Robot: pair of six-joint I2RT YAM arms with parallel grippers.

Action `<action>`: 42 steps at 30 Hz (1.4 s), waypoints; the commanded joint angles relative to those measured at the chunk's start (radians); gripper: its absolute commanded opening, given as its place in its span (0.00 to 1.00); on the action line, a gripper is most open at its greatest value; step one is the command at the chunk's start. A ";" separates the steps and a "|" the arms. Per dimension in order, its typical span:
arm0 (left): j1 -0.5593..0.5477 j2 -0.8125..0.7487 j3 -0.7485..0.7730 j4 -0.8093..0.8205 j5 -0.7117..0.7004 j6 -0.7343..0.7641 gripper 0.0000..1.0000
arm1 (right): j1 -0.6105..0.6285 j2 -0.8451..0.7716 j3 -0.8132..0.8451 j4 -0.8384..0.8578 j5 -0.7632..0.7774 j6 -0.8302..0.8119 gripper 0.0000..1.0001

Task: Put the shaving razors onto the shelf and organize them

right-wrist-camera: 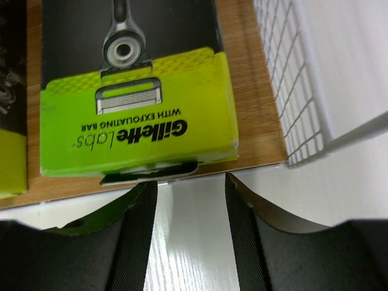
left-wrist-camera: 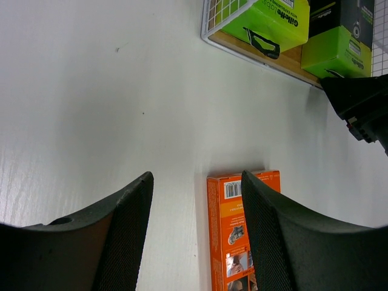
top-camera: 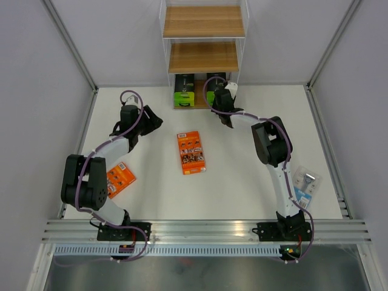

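Two green-and-black razor packs stand on the bottom board of the shelf. My right gripper is at that board's front edge, open and empty. In the right wrist view its fingertips sit just short of the right green pack. One orange pack lies flat mid-table. My left gripper hovers to its upper left, open and empty, with that orange pack showing past its right finger. A second orange pack lies by the left arm. The light blue pack lies near the right arm.
The shelf's white wire side panel stands just right of the right gripper. Its two upper boards carry nothing. Grey walls close in the table on the left, right and back.
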 commanded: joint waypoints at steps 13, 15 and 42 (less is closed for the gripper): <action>-0.035 -0.254 -0.112 -0.220 0.103 0.024 0.73 | 0.033 -0.487 -0.494 0.084 -0.391 0.040 0.82; -0.053 -0.288 -0.156 -0.228 0.117 0.004 0.74 | 0.033 -0.582 -0.586 0.083 -0.475 0.060 0.85; -0.532 -0.240 -0.555 0.254 -0.218 -0.599 0.67 | 0.064 -0.984 -1.209 0.230 -0.674 0.304 0.85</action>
